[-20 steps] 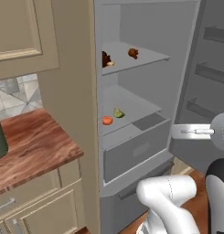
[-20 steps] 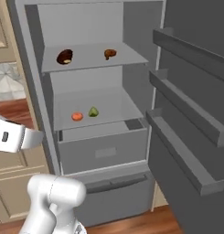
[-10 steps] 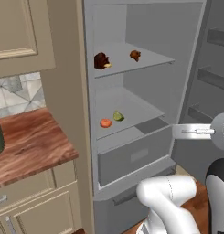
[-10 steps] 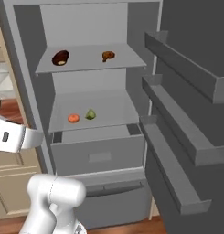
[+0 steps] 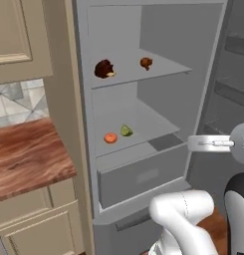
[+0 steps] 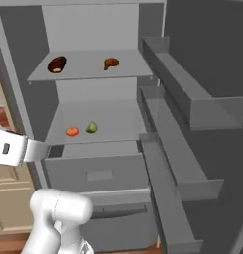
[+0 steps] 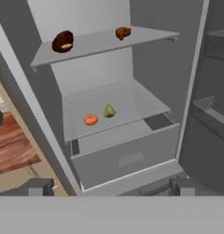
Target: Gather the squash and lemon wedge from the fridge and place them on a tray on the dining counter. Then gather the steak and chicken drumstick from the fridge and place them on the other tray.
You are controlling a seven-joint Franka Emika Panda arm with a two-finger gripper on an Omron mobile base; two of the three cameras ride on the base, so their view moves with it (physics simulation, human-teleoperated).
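So we're basically at the start here: the fridge [image 5: 143, 149] is standing wide open in front of us and all four food items are on its shelves, so nothing looks gathered yet and both tray runs are left to do. On the middle shelf of the fridge, the lemon wedge [image 7: 109, 111] sits just beside the squash [image 7: 90, 119], near the front edge; the lemon is a small yellow-green wedge, and the squash looks like a little round orange blob, about the same size. One shelf up in the fridge, the steak [image 7: 62, 41] is a dark brown lump with a pale patch, well apart from the chicken drumstick [image 7: 123, 32], which is smaller and reddish-brown. Our gripper [image 7: 111, 185] is spread wide with nothing between the fingers, hanging in front of the fridge drawer, well short of the squash and lemon shelf.
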